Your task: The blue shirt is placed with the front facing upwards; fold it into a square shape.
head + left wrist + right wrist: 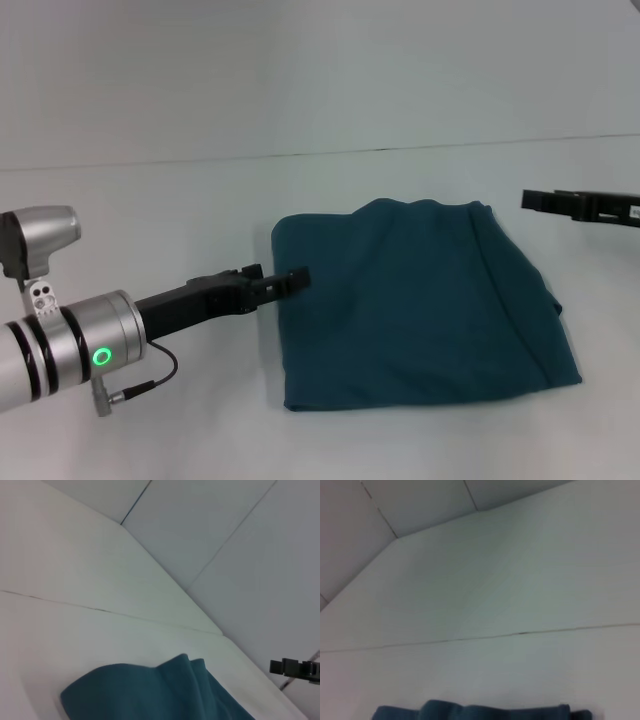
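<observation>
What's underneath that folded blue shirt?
The blue shirt lies folded on the white table, which shows all around it. Its own lower layers are covered by the plain top layer, so anything between them cannot be seen.

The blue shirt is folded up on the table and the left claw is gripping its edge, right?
Not quite. The blue shirt is folded on the table, but the head view shows the left claw only beside its edge, gripping nothing.

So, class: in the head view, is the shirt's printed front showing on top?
No: the shirt lies folded in a rough square, and only plain teal fabric faces up.
</observation>
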`<action>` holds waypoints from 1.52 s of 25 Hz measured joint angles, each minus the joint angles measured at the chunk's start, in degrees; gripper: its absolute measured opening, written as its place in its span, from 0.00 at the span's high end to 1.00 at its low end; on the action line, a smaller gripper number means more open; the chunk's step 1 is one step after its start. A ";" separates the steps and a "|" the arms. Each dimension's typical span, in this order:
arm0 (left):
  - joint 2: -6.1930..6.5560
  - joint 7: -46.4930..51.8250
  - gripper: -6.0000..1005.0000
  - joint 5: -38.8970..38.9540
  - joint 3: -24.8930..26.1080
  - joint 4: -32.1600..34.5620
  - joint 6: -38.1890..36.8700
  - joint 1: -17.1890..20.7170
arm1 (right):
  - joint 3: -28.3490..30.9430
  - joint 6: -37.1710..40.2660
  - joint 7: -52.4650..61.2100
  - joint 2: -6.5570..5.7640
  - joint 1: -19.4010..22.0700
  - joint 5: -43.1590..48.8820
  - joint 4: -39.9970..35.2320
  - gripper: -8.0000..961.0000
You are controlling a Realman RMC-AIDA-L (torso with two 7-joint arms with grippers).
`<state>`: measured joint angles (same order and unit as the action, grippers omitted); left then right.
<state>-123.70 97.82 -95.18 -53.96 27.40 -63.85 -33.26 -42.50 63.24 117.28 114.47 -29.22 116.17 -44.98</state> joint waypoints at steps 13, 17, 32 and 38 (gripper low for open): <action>0.04 -0.11 0.07 -2.62 -0.09 0.37 -3.16 0.21 | 5.44 7.84 -6.17 -0.53 3.76 -0.08 0.61 0.26; -0.02 -0.22 0.07 -2.79 -0.11 0.38 -3.55 0.58 | 7.62 8.75 -7.11 -0.47 5.00 -0.16 0.89 0.21; -0.05 -0.03 0.07 -5.09 -0.08 0.15 -3.74 0.18 | 8.80 11.71 -8.26 -0.84 6.46 0.63 1.02 0.03; -0.12 0.02 0.07 -6.44 -0.53 -0.21 -3.71 -0.32 | 9.24 13.35 -8.31 -0.67 6.44 1.17 1.02 0.04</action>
<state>-123.82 97.85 -101.63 -54.50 27.19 -67.56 -33.58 -33.25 76.59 108.97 113.80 -22.77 117.34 -43.96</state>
